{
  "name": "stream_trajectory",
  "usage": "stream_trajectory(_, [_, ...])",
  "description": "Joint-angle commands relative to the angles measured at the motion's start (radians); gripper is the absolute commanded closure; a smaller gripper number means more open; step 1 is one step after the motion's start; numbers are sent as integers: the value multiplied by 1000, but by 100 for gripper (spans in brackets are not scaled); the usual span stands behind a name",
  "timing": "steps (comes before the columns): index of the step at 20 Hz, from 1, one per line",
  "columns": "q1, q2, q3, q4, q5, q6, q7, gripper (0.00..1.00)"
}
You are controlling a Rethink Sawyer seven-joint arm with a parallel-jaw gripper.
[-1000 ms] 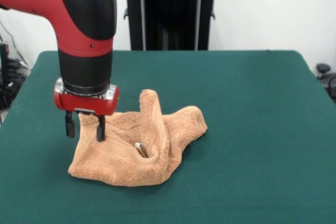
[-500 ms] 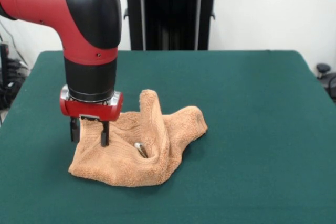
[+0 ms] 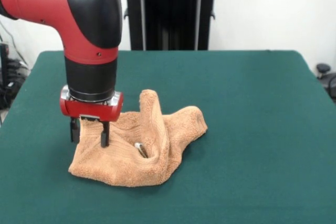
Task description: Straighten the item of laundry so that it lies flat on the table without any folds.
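Now the tool (image 3: 90,136) settles: a second ago it was sliding in from the left and dropping, and over the last half-second it has barely shifted at all. It hangs with its two dark fingers (image 3: 104,135) spread apart over the left edge of the towel (image 3: 137,148), nothing between them yet, tips down at the level of the cloth. That pause reads like the approach is done and a pinch on this edge is coming, so the flattening itself has not started.

The towel sits left of centre on the desk (image 3: 252,108), and it is a rumpled heap. Thick tan terry, soft and loopy, with one tall ridge standing up through the middle and a rounded lobe flopping out to the right. A small pale tag peeks from the hollow beside that ridge. Underneath, the dark green felt-like top looks smooth and bare.
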State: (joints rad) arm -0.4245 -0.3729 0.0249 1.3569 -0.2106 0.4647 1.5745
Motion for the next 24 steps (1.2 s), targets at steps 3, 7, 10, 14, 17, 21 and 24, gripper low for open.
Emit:
stream_trajectory(3, [16, 5, 87, 165, -49, -87, 69, 0])
stream_trajectory(7, [7, -6, 88, 199, -51, -104, 66, 0])
stream_trajectory(10, [-5, -8, 92, 217, -54, -119, 59, 0])
stream_trajectory(14, [-23, -9, 97, 238, -59, -139, 50, 0])
stream_trajectory(17, [-34, -18, 96, 258, -62, -149, 47, 0])
stream_trajectory(21, [-49, -31, 97, 275, -67, -149, 36, 0])
stream_trajectory(24, [-57, -31, 99, 276, -70, -151, 29, 0])
